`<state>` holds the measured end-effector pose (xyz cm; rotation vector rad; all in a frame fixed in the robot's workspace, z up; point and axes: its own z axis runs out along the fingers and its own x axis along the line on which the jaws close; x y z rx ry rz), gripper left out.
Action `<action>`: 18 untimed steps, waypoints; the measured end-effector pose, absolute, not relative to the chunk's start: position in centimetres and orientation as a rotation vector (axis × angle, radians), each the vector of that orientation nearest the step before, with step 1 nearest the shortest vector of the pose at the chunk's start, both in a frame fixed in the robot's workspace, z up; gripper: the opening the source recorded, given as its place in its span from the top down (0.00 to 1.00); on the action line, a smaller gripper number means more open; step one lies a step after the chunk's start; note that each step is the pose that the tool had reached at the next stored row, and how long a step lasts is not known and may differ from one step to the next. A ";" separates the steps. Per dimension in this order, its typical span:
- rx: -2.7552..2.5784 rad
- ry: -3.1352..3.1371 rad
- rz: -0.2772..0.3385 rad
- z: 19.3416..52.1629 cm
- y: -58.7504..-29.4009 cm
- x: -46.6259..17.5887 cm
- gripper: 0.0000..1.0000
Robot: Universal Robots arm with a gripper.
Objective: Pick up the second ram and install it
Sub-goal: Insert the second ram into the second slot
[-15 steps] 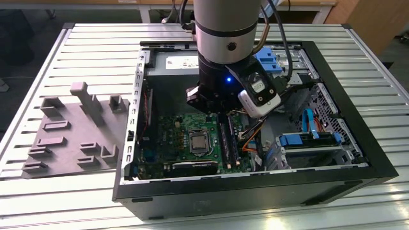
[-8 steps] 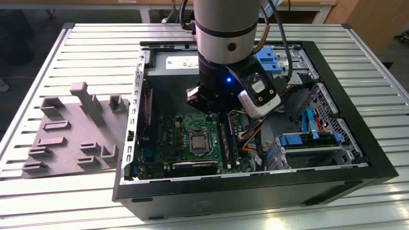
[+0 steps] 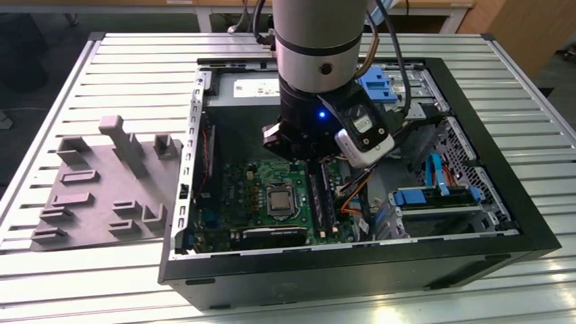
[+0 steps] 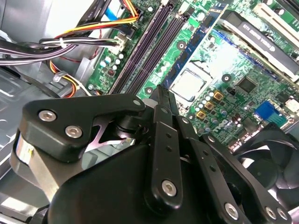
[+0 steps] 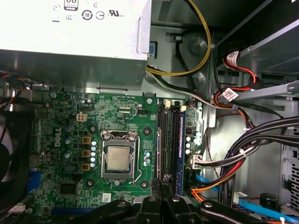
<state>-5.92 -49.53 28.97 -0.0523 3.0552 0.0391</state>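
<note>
My gripper [image 3: 301, 154] hangs inside the open computer case, low over the green board [image 3: 247, 196]. In both wrist views its fingers stand close together, gripper [image 5: 161, 185] and gripper [image 4: 159, 95]. The second ram [image 4: 194, 46] is a thin dark stick with small chips that runs away from the fingertips. In the first wrist view the second ram [image 5: 159, 154] shows edge-on, in line with the slot nearest the processor [image 5: 117, 158]. Whether it sits in that slot I cannot tell. Another stick with a blue label [image 5: 181, 140] stands in the outermost slot.
The black case wall [image 3: 360, 260] rings the board. A grey plastic block with upright posts [image 3: 99, 189] lies outside it at the exterior view's left. Cable bundles [image 5: 252, 140] crowd the space beside the slots. A power supply [image 5: 70, 28] and a fan [image 4: 280, 158] border the board.
</note>
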 end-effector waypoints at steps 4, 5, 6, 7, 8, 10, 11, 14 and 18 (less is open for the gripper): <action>-0.052 3.055 0.039 28.9 -49.5 -5.9 0.89; -0.052 3.055 0.039 28.8 -49.5 -5.9 0.89; -0.052 3.055 0.039 28.8 -49.5 -5.9 0.89; -0.052 3.055 0.039 28.7 -49.5 -5.9 0.89; -0.052 3.055 0.039 28.7 -49.5 -5.9 0.89; -0.052 3.055 0.040 28.5 -49.5 -5.9 0.89; -0.052 3.055 0.040 28.5 -49.5 -5.9 0.89; -0.052 3.055 0.041 28.2 -49.5 -5.9 0.89; -0.052 3.055 0.041 28.0 -49.5 -5.9 0.89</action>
